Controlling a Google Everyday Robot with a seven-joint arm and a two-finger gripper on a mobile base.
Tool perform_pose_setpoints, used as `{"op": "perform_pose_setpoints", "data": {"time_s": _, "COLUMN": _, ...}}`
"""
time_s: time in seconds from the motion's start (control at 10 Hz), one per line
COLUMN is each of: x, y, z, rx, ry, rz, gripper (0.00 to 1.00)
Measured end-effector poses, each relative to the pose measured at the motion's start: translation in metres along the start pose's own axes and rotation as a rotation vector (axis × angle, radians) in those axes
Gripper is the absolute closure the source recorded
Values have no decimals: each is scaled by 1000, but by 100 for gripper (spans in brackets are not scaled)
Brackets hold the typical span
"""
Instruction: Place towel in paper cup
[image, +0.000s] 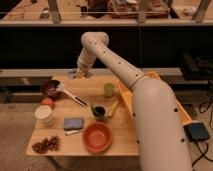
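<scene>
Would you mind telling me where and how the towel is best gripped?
Probably from straight above, pinching across its shorter width: the towel lies flat, with the paper cup and orange bowl close by. The gripper hovers at the table's far edge.

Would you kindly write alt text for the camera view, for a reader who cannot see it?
A white robot arm reaches over a wooden table, its gripper near the far edge. The paper cup stands at the picture's left, the blue-grey towel just right of it.
</scene>
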Motion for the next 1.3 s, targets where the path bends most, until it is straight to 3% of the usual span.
{"op": "perform_pose_setpoints", "data": {"time_s": 0.1, "x": 10, "y": -24, "z": -5, "rx": 22, "ry": 25, "rz": -42, "gripper": 100}}
{"op": "perform_pose_setpoints", "data": {"time_s": 0.3, "x": 17, "y": -49, "z": -12, "rx": 40, "ry": 48, "rz": -82, "gripper": 100}}
{"op": "perform_pose_setpoints", "data": {"time_s": 0.6, "x": 23, "y": -56, "z": -12, "rx": 48, "ry": 53, "rz": -99, "gripper": 100}}
{"op": "perform_pose_setpoints", "data": {"time_s": 0.8, "x": 31, "y": -62, "z": -13, "rx": 51, "ry": 49, "rz": -156, "gripper": 100}}
{"op": "perform_pose_setpoints", "data": {"time_s": 1.0, "x": 62, "y": -88, "z": -10, "rx": 66, "ry": 44, "rz": -280, "gripper": 100}}
{"op": "perform_pose_setpoints", "data": {"time_s": 1.3, "x": 127, "y": -137, "z": 18, "rx": 109, "ry": 20, "rz": -456, "gripper": 100}}
